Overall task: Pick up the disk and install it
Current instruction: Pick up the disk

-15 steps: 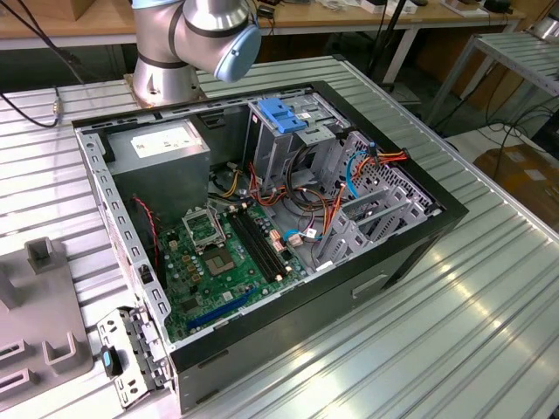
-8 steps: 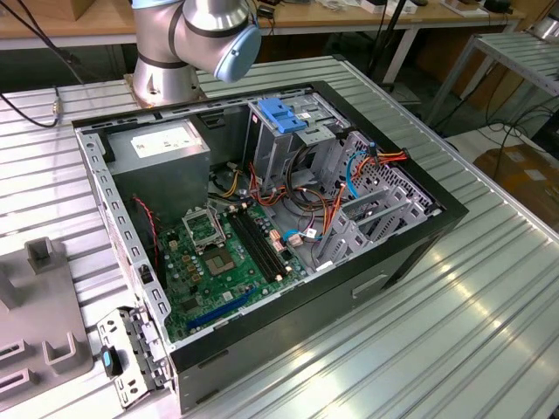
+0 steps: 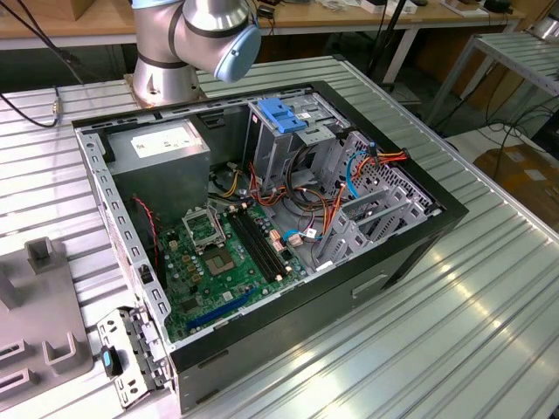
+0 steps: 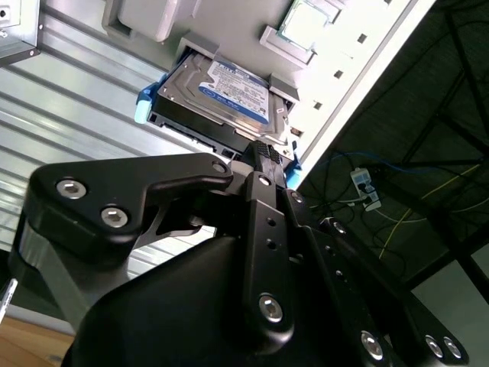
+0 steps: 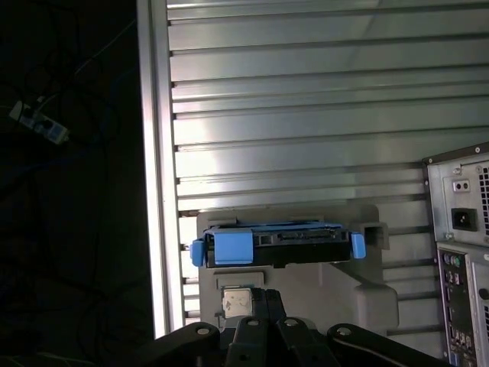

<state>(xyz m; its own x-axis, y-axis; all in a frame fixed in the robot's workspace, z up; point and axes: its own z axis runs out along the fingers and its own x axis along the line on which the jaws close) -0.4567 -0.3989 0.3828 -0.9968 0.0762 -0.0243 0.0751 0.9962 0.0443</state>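
A robot arm of silver-grey metal, built from thick tubes and rounded joints, rises from a circular silver base; one joint is closed by a pale blue round cap. In both wrist views its gripper is matte black. Broad, smooth-edged link plates, pinned with bright silver screws, taper to slim black fingers, one with a ribbed tip and small holes along its length.
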